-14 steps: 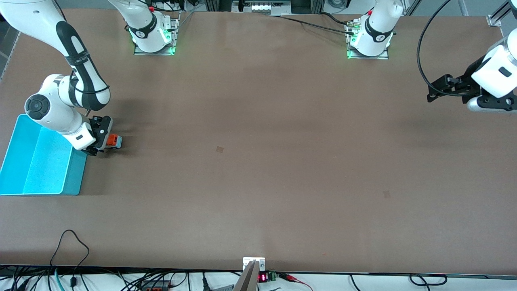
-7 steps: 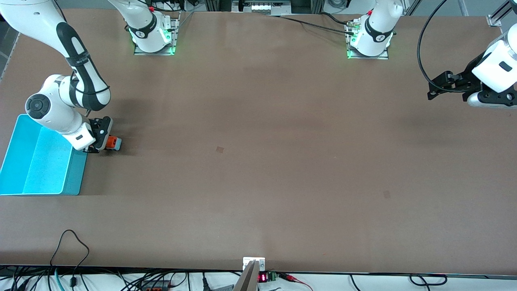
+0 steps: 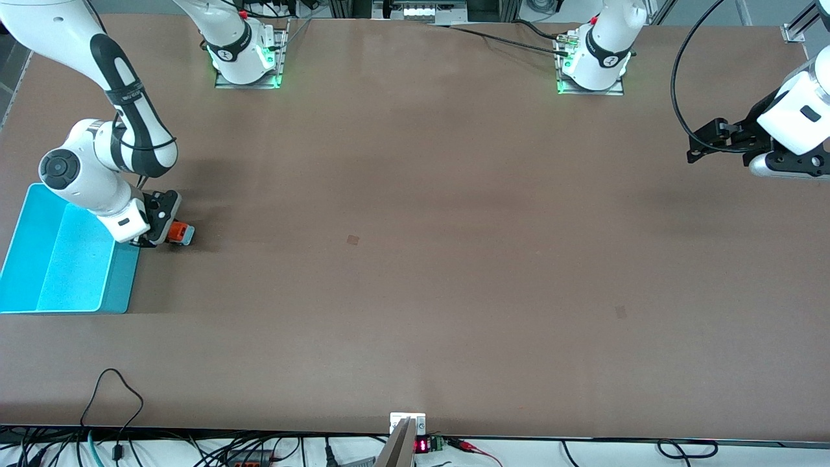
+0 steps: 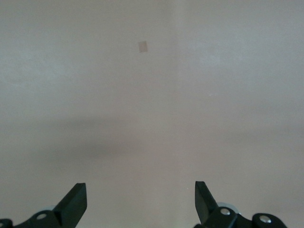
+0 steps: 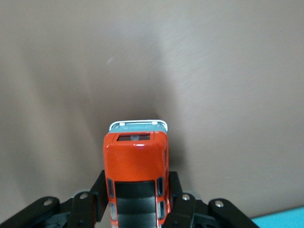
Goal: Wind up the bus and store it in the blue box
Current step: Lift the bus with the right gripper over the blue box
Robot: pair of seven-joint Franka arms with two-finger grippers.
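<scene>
The orange bus (image 3: 181, 232) is gripped by its sides in my right gripper (image 3: 170, 235), low at the table surface, right beside the blue box (image 3: 124, 285) at the right arm's end of the table. In the right wrist view the bus (image 5: 137, 159) sits between the fingers (image 5: 176, 187) with its white-grey front pointing away from the right gripper (image 5: 137, 192); a corner of the blue box (image 5: 285, 221) shows. I cannot tell whether its wheels touch the table. My left gripper (image 3: 692, 148) is open and empty, waiting in the air over the left arm's end of the table; it also shows in the left wrist view (image 4: 140, 199).
Two small darker patches mark the brown table (image 3: 352, 239) (image 3: 620, 312). The arm bases (image 3: 246, 61) (image 3: 591, 68) stand along the edge farthest from the camera. Cables and a small display (image 3: 421, 445) lie along the nearest edge.
My right gripper has shifted the bus slightly toward the blue box and nearer to the camera. My left gripper has bobbed a little and stays open.
</scene>
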